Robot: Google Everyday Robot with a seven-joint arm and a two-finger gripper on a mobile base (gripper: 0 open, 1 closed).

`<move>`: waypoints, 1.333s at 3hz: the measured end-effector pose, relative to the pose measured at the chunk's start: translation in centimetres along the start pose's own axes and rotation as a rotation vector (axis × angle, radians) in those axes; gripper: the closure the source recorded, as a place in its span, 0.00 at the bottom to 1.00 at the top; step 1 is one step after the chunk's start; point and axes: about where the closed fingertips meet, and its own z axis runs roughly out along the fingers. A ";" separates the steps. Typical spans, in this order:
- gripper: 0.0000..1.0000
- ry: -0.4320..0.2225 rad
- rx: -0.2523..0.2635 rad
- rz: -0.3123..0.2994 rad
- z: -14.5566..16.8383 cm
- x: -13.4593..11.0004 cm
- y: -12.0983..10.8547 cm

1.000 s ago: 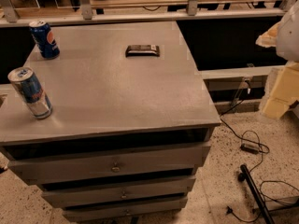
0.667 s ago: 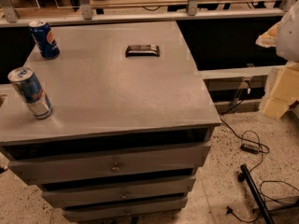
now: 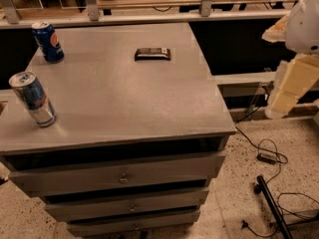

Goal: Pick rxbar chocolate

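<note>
The rxbar chocolate [image 3: 152,54] is a small flat dark bar with a pale label patch. It lies flat on the grey cabinet top [image 3: 124,98], toward the far right part. My gripper [image 3: 289,86] shows as pale cream parts under a white arm segment at the right edge of the camera view. It is beyond the cabinet's right side, well to the right of the bar and apart from it. Nothing shows in it.
A blue soda can [image 3: 48,42] stands at the far left corner of the top. A second can [image 3: 33,99] stands near the left front edge. Cables [image 3: 269,156] and a dark pole lie on the speckled floor at right. A railing runs behind the cabinet.
</note>
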 end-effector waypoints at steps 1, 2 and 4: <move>0.00 -0.065 -0.023 -0.042 1.4 -2.1 -3.1; 0.00 -0.133 -0.047 -0.081 3.2 -5.8 -7.9; 0.00 -0.159 0.010 -0.133 3.9 -13.1 -13.1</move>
